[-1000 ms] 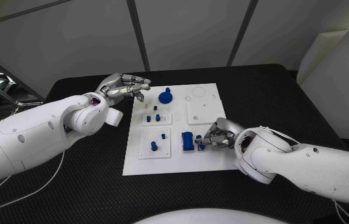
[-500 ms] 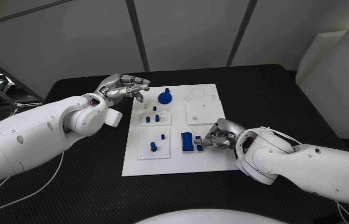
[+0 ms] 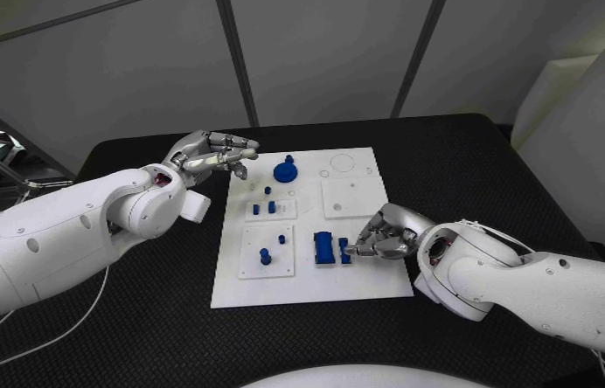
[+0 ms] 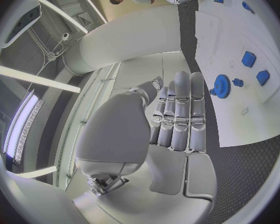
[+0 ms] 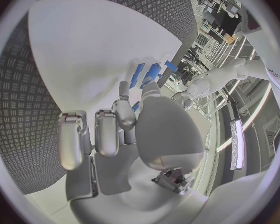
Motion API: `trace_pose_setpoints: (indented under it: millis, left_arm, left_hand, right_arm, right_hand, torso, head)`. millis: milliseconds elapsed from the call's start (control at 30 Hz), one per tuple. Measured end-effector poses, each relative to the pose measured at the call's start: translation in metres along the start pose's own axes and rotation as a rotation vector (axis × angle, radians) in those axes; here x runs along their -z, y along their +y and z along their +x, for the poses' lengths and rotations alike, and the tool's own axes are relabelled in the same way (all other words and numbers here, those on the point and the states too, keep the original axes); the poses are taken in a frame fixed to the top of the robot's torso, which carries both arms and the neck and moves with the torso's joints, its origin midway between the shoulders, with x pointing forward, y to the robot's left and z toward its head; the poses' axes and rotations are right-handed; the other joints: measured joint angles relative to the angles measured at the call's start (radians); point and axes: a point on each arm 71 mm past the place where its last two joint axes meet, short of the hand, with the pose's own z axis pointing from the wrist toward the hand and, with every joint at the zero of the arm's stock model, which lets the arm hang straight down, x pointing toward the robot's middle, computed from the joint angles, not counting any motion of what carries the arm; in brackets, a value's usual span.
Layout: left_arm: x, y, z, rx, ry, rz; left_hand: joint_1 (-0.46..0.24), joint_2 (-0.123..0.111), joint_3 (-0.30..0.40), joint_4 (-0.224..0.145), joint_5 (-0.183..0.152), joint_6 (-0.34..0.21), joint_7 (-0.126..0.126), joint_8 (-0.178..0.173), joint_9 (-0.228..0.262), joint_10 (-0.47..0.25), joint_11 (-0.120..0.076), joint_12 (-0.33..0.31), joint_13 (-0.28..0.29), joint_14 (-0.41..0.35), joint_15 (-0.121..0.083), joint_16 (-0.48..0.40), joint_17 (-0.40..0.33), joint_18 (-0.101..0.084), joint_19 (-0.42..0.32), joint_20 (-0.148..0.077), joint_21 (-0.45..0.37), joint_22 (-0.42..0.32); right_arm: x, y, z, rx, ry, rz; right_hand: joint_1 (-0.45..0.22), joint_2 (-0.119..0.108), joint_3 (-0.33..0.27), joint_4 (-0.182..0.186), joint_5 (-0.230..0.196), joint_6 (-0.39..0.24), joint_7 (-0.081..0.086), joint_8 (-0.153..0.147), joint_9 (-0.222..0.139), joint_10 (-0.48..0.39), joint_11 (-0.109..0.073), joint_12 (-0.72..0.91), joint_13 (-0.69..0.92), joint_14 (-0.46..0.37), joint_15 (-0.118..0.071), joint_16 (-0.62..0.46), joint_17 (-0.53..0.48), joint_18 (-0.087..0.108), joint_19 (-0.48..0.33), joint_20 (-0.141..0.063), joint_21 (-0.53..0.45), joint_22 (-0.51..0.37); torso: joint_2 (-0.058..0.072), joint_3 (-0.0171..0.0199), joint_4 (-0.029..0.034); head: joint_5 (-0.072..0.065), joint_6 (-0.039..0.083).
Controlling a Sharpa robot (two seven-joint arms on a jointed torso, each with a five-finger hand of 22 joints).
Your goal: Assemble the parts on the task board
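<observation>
The white task board lies in the middle of the black table. A blue gear stands near its far edge, seen too in the left wrist view. Small blue pegs stand in a plate on the left, with another peg nearer me. A blue block stands near the front. My right hand is at a small blue part right beside that block. My left hand hovers off the board's far left corner, fingers curled in and holding nothing.
A bare white plate sits on the right half of the board. Black table surface surrounds the board on all sides. Grey wall panels stand behind the table's far edge.
My right arm has shifted slightly to the right, and its fingertips stay at the small blue part. The left hand has hardly moved.
</observation>
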Motion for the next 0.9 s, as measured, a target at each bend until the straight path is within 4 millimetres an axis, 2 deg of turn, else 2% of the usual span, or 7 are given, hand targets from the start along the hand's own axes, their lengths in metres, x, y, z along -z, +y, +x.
trace_pose_setpoints:
  millis: [167, 400, 533, 600, 733, 800, 900]
  left_arm:
    - [0.000, 0.000, 0.000, 0.000, -0.001, 0.000]
    - [0.000, 0.000, 0.000, 0.000, -0.001, -0.001]
    - [0.000, 0.000, -0.001, 0.000, -0.001, -0.001]
    - [0.001, 0.000, -0.001, -0.001, -0.002, -0.001]
    - [0.001, 0.000, -0.002, -0.001, -0.004, -0.002]
    - [0.001, 0.001, -0.002, 0.001, -0.005, -0.002]
    - [0.000, 0.001, -0.004, 0.006, -0.013, -0.004]
  left_hand:
    - [0.000, 0.000, 0.000, 0.000, 0.000, 0.000, 0.000, 0.000, 0.000, 0.000, 0.000, 0.000, 0.000, 0.000, 0.000, 0.000, 0.000, 0.000, 0.000, 0.000, 0.000, 0.000]
    - [0.000, 0.000, -0.003, -0.003, 0.000, 0.000, 0.000, 0.000, 0.000, 0.000, 0.000, 0.000, 0.000, 0.000, 0.000, 0.000, 0.000, 0.000, 0.000, 0.000, 0.000, 0.000]
    - [0.000, 0.000, -0.003, -0.003, 0.000, 0.000, 0.000, 0.000, 0.000, 0.000, 0.000, 0.000, 0.000, 0.000, 0.000, 0.000, 0.000, 0.000, 0.000, 0.000, 0.000, 0.000]
    - [0.000, 0.000, -0.003, -0.003, 0.000, 0.000, 0.000, 0.000, 0.000, 0.000, 0.000, 0.000, 0.000, 0.000, 0.000, 0.000, 0.000, 0.000, 0.000, 0.000, 0.000, 0.000]
    - [0.000, 0.000, -0.003, -0.003, 0.000, 0.000, 0.000, 0.000, 0.000, 0.000, 0.000, 0.000, 0.001, 0.000, 0.000, -0.004, 0.000, 0.000, 0.000, 0.000, 0.000, -0.001]
    - [0.000, 0.000, -0.003, -0.003, 0.000, 0.000, 0.000, 0.000, 0.000, 0.000, 0.000, 0.000, 0.001, 0.000, 0.000, -0.004, 0.000, 0.000, 0.000, 0.000, 0.000, -0.001]
    - [0.000, 0.000, -0.003, -0.003, 0.000, 0.000, 0.000, 0.000, 0.000, 0.000, 0.000, 0.000, 0.001, 0.000, 0.000, -0.004, 0.000, 0.000, 0.000, 0.000, 0.000, -0.001]
  right_arm:
    - [-0.001, 0.000, 0.000, 0.004, 0.012, -0.020]
    - [-0.002, 0.001, 0.002, 0.011, 0.025, -0.034]
    - [-0.002, 0.000, 0.000, 0.011, 0.016, -0.040]
    - [-0.001, 0.000, -0.001, 0.003, 0.005, -0.049]
    - [-0.004, -0.004, -0.007, -0.057, -0.018, -0.074]
    - [-0.008, -0.006, -0.014, -0.104, -0.033, -0.089]
    - [-0.019, -0.008, -0.029, -0.195, -0.058, -0.123]
  right_hand:
    - [0.005, -0.003, -0.002, -0.003, 0.000, 0.000, 0.000, 0.000, 0.000, 0.000, 0.000, 0.000, 0.000, 0.000, 0.000, 0.000, 0.000, 0.000, 0.000, 0.000, 0.000, 0.000]
    - [0.025, 0.009, 0.001, -0.018, 0.000, 0.000, 0.000, 0.000, 0.000, 0.000, 0.000, 0.000, 0.002, 0.000, 0.000, 0.000, 0.000, 0.000, 0.000, 0.000, 0.000, 0.000]
    - [0.034, 0.005, 0.001, -0.029, 0.000, 0.000, 0.000, 0.000, 0.000, 0.000, 0.000, -0.002, 0.001, 0.000, 0.000, 0.000, 0.000, 0.000, 0.000, 0.000, 0.000, 0.000]
    - [0.035, 0.004, 0.000, -0.030, 0.000, -0.011, 0.003, 0.000, -0.004, -0.011, 0.009, -0.033, -0.021, 0.000, 0.000, -0.019, -0.003, 0.000, 0.000, 0.000, -0.002, 0.000]
    - [0.049, 0.018, -0.006, -0.044, 0.009, -0.062, 0.016, 0.000, -0.016, -0.047, 0.019, -0.108, -0.077, -0.002, 0.009, -0.063, -0.055, 0.000, 0.002, 0.003, -0.073, 0.000]
    - [0.063, 0.032, -0.005, -0.059, 0.018, -0.085, 0.024, 0.000, -0.023, -0.087, 0.025, -0.203, -0.148, 0.000, 0.018, -0.111, -0.117, 0.026, 0.000, 0.011, -0.145, 0.000]
    - [0.076, 0.044, -0.007, -0.077, 0.018, -0.106, 0.032, 0.000, -0.031, -0.124, 0.031, -0.295, -0.220, -0.003, 0.021, -0.160, -0.176, 0.034, 0.001, 0.018, -0.215, 0.000]
  torso:
    - [0.000, -0.0001, 0.0005]
    - [0.002, -0.0004, 0.0003]
    - [0.002, -0.0009, -0.0002]
    - [0.001, -0.0009, -0.0002]
    - [-0.002, -0.0017, -0.0006]
    - [-0.006, -0.0035, -0.0005]
    - [-0.013, -0.0073, -0.0005]
  head:
    - [0.000, 0.002]
    - [0.002, 0.002]
    - [0.002, 0.003]
    - [0.003, 0.003]
    - [0.003, 0.010]
    - [0.001, 0.015]
    - [0.000, 0.024]
